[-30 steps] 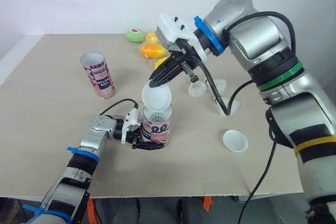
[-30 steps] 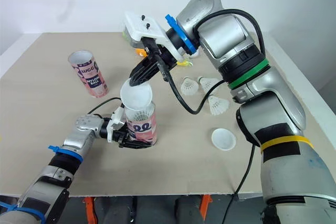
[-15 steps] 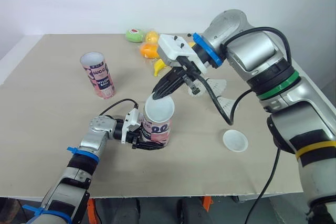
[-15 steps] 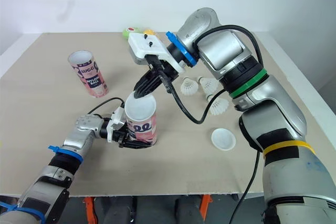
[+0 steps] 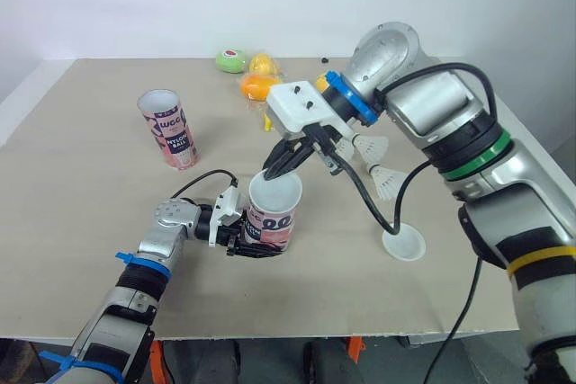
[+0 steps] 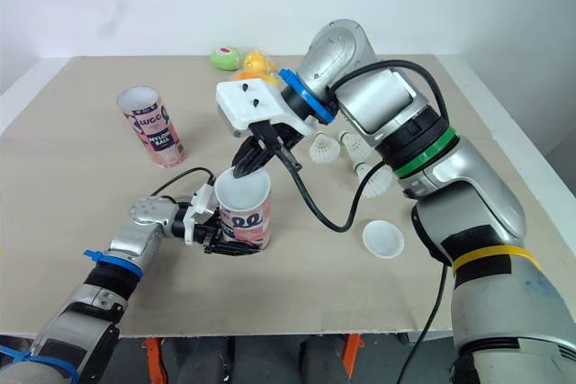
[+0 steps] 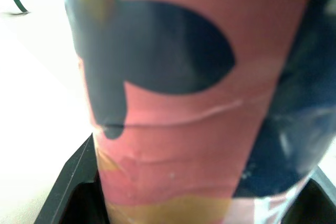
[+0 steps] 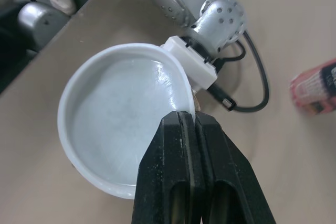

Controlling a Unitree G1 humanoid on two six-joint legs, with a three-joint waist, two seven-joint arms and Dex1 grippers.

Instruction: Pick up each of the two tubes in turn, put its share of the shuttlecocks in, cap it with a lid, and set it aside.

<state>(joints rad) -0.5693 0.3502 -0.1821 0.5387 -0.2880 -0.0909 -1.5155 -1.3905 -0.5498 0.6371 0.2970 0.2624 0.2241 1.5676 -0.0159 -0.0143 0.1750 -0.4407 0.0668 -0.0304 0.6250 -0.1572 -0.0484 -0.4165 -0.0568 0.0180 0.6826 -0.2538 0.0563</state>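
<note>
Since the right hand (image 5: 277,164) has its two fingers pressed together on just one edge of the white lid (image 8: 115,145), the cap is being steered from a single point on its rim. The lid lies across the mouth of the pink tube (image 5: 270,219), at about 6 o'clock on the bench (image 5: 90,177). I cannot tell if it is pressed fully home. The left hand (image 5: 245,238) is clamped around the lower part of that tube, a finger on each side.

Several things could go wrong, as I judge it. A push off-centre could cock the lid, leaving one side proud. Letting go at a slant could drag the lid back off. Because the tube is held low, a hard downward shove might tip it in the grip. The black cable (image 5: 373,213) drooping from the right arm hangs close to the spare lid (image 5: 403,243) at 3 o'clock of the tube. It also passes the loose shuttlecocks (image 6: 378,180) at 2 o'clock, so a swing could sweep them away.

The second tube (image 5: 169,129), standing open at 10 o'clock, bears large letters that look like "WCC". The smaller line beneath may say "NYLON BALL". The held tube shows rounded dark lettering I cannot read.
</note>
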